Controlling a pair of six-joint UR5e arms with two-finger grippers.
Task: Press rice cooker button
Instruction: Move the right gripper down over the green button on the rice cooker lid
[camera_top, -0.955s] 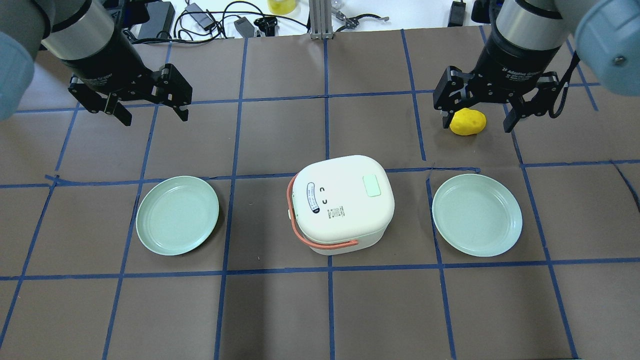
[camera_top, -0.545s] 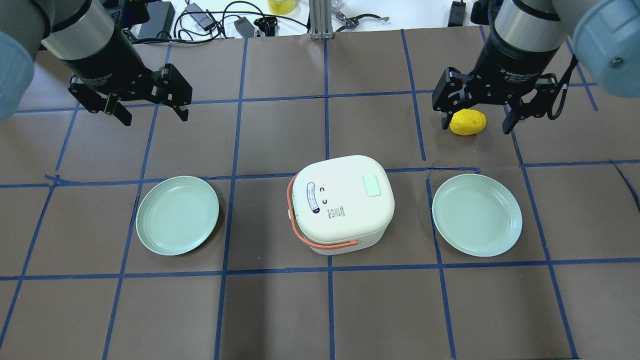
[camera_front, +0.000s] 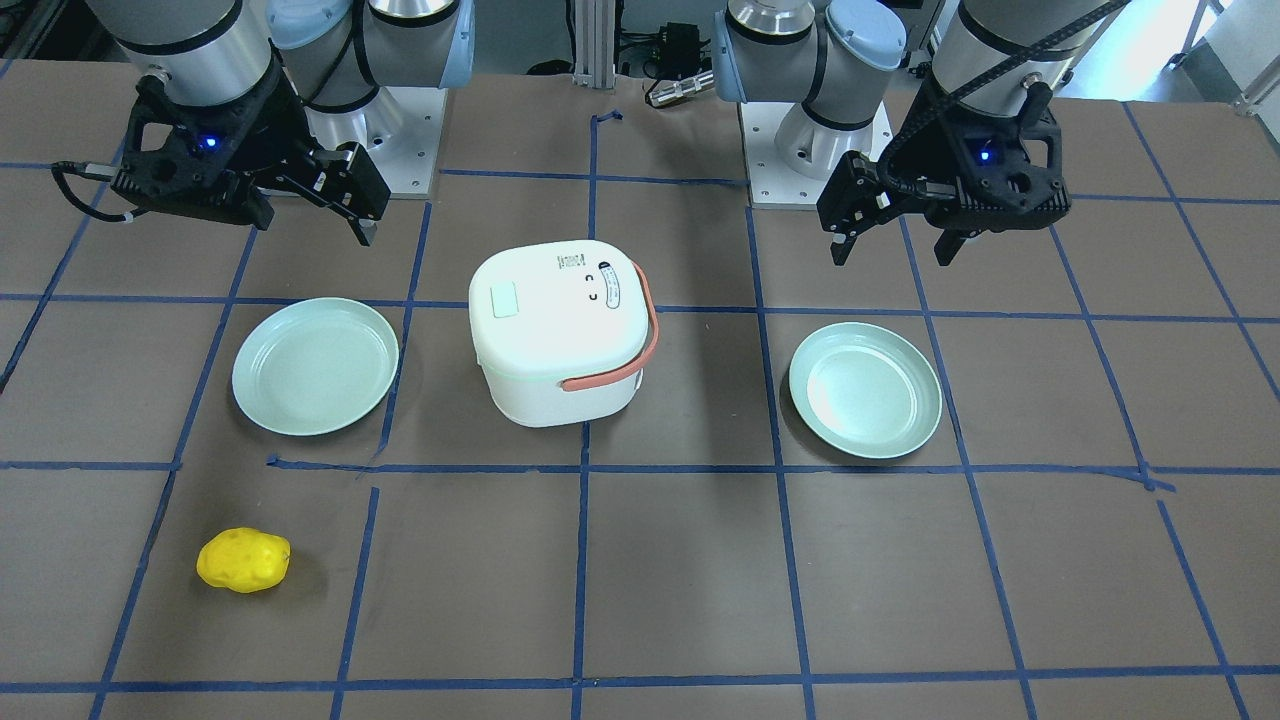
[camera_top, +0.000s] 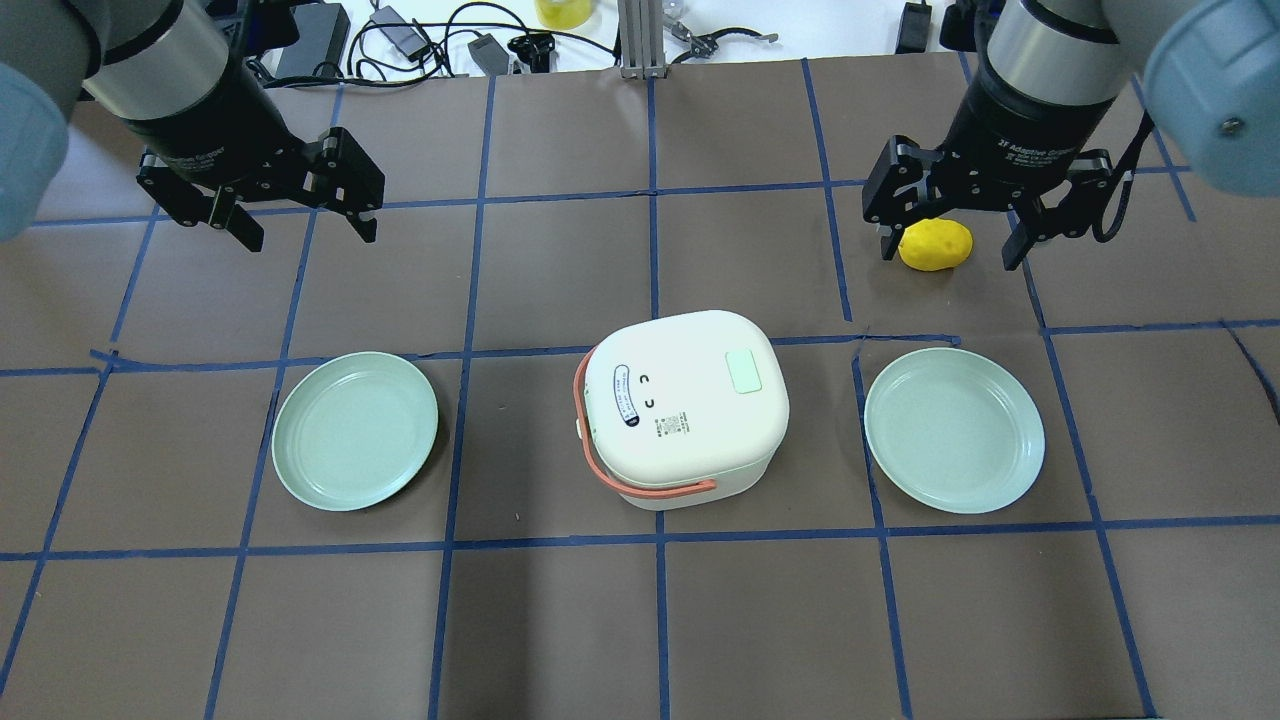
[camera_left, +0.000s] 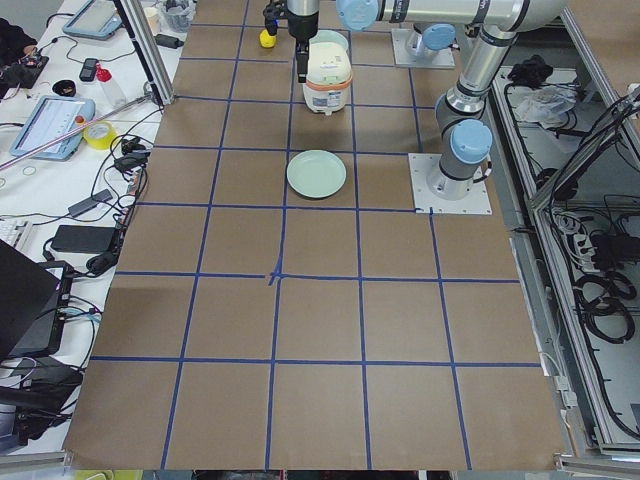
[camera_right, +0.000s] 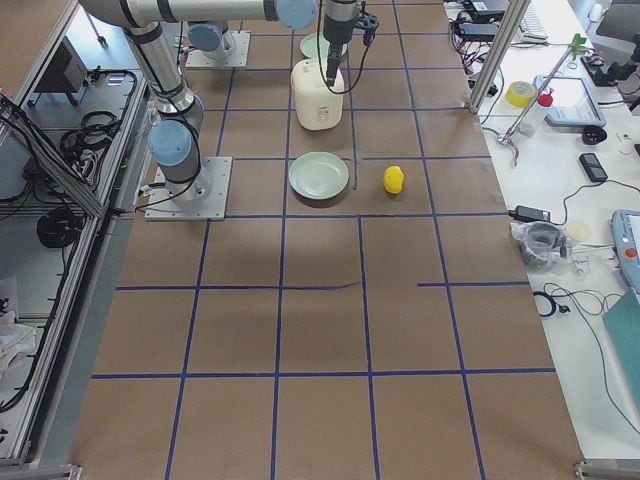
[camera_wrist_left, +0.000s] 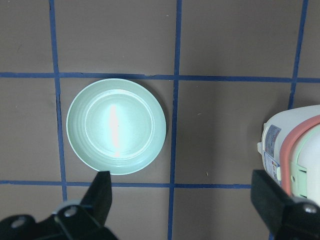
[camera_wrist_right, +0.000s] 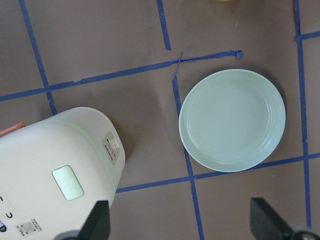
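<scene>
Glossy rounded white rice cooker (camera_top: 684, 405), flat mint square button (camera_top: 744, 371); left fingers (camera_top: 246, 229), right fingers (camera_top: 1019, 241) spread apart

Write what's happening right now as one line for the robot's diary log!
left claw: open, empty | right claw: open, empty | rice cooker: lid shut, untouched | phase: neither claw at cooker yet

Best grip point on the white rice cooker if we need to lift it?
Probably the orange plastic handle: it's folded down around the white rice cooker on the robot's left side, standing off the wall. Come from above on that side with the open left gripper, jaws across the band.
</scene>
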